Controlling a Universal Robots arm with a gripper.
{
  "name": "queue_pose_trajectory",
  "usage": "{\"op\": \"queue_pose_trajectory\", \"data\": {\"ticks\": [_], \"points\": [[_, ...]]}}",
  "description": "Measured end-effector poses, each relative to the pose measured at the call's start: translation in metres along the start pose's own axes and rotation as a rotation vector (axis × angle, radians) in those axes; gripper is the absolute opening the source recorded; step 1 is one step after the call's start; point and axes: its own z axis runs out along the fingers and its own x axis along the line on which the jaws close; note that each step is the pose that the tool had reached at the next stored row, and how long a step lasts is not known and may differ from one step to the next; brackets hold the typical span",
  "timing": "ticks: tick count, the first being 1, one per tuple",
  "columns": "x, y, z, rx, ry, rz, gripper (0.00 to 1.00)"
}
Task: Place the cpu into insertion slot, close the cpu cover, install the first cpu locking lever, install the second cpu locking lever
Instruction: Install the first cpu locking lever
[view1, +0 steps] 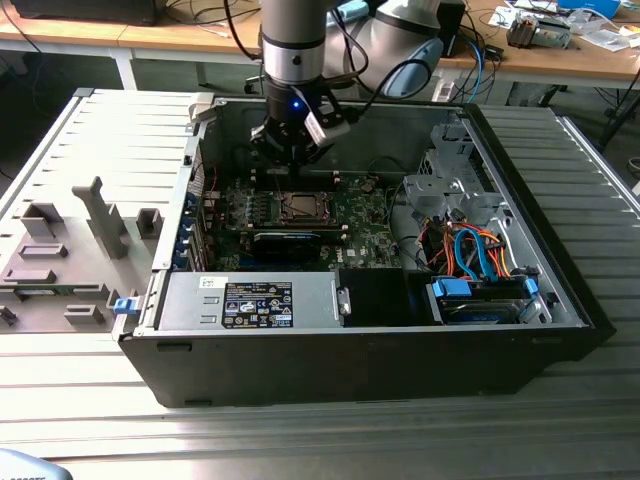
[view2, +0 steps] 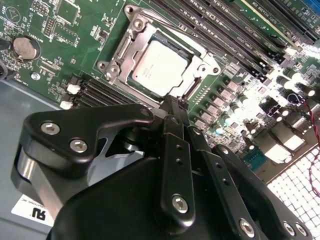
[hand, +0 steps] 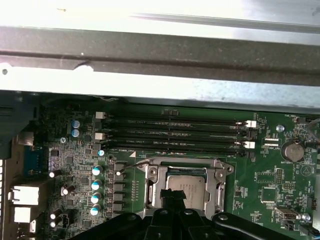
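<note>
The cpu (view2: 159, 67) lies flat in its socket on the green motherboard, silvery top up; in the first wrist view the cpu (hand: 187, 185) is partly hidden by my fingertips. The cpu cover (view2: 204, 63) lies down around it as a silver frame, and the cover (hand: 151, 186) looks the same from the first wrist view. A thin wire lever (hand: 134, 165) sticks out at one socket corner. My gripper (view2: 172, 103) is shut with nothing between its fingers, hovering just above the socket's edge. The gripper (view1: 295, 150) hangs inside the open case, with its tips (hand: 172, 196) over the socket.
Black memory slots (hand: 175, 132) run beside the socket. A memory module, a power supply (view1: 250, 300) and a drive cage with coloured cables (view1: 470, 250) fill the case. A coin battery (hand: 292, 150) sits near the socket. A grey fixture tray (view1: 70, 250) lies outside.
</note>
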Motion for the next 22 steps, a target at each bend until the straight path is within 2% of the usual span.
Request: {"op": "queue_pose_trajectory", "data": {"ticks": [6,9,13,22], "points": [[0.006,0.0005,-0.0002,0.0001,-0.0004,0.0,0.11],[0.0131,0.001,-0.0009,0.0002,-0.0015,0.0,0.11],[0.0139,0.0011,-0.0045,0.0002,-0.0016,0.0,0.11],[0.0138,0.001,-0.0069,0.0002,-0.0016,0.0,0.11]]}}
